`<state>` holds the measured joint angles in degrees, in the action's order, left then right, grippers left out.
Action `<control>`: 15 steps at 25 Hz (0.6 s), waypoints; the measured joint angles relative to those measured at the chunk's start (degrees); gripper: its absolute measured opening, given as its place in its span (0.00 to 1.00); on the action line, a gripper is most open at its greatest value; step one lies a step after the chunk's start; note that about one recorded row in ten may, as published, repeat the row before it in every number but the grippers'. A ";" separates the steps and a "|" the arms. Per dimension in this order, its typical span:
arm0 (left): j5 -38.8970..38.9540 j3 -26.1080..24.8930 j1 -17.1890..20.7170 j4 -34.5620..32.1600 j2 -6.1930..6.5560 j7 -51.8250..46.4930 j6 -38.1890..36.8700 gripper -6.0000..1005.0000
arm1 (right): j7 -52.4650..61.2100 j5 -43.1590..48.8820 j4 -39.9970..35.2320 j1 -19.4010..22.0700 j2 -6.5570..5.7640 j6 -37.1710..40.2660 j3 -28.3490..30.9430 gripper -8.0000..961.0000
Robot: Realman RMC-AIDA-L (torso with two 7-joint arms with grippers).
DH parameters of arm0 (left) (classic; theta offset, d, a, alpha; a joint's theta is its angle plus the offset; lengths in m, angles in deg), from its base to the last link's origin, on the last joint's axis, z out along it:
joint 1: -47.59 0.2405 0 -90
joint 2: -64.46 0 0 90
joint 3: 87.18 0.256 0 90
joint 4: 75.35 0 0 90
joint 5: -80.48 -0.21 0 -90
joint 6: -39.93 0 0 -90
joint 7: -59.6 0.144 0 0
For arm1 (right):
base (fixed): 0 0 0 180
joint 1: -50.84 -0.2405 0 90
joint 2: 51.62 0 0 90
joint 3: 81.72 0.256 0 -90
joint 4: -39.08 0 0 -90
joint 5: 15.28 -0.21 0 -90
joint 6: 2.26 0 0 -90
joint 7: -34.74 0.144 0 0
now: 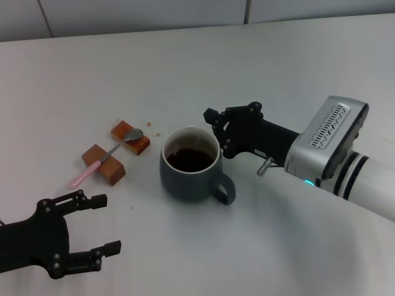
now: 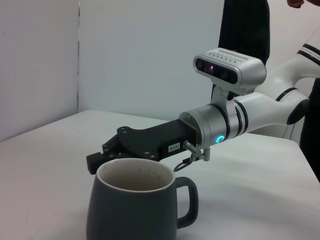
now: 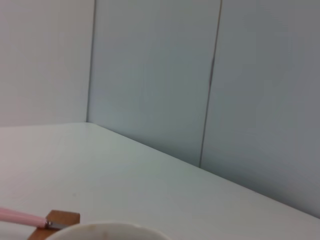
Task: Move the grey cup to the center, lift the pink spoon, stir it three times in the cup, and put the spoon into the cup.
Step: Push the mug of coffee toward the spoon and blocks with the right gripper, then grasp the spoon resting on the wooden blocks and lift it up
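The grey cup stands upright mid-table with dark brown liquid inside, its handle towards the front right. It also shows in the left wrist view, and its rim shows in the right wrist view. The pink spoon lies across two wooden blocks left of the cup, silver bowl on the far block. Its handle shows in the right wrist view. My right gripper is shut, just beyond the cup's far right rim, holding nothing; it also shows in the left wrist view. My left gripper is open and empty at the front left.
Two orange-brown wooden blocks carry the spoon. A few small brown spots mark the white table beside the far block. A pale wall runs along the table's far edge.
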<state>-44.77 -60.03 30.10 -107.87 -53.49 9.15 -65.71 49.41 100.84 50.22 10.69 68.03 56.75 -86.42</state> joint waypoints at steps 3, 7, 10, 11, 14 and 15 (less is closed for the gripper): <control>0.00 0.00 -0.02 0.00 -0.01 0.00 0.00 0.81 | 0.00 -0.53 0.00 0.56 -0.03 1.22 1.34 0.01; 0.00 -0.25 -0.01 0.19 -0.07 0.30 0.06 0.81 | 0.28 -0.65 -0.96 3.23 -0.28 5.47 5.21 0.01; 0.01 -0.60 -0.01 0.38 -0.09 0.54 0.14 0.81 | 0.47 -0.67 -3.04 7.02 -0.44 12.88 10.01 0.01; 0.00 -0.62 -0.03 0.41 -0.09 0.56 0.14 0.80 | 1.07 -0.68 -5.47 10.10 -0.55 21.45 11.70 0.01; 0.00 -0.69 -0.06 0.44 -0.09 0.60 0.15 0.80 | 3.34 -0.53 -8.63 12.81 -0.66 31.30 11.76 0.01; 0.01 -0.70 -0.06 0.44 -0.09 0.60 0.16 0.80 | 5.57 -0.21 -10.74 13.98 -0.68 36.42 11.57 0.01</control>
<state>-44.76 -60.73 30.04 -107.43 -53.57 9.75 -65.55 54.98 100.63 39.48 24.67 67.36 93.17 -74.85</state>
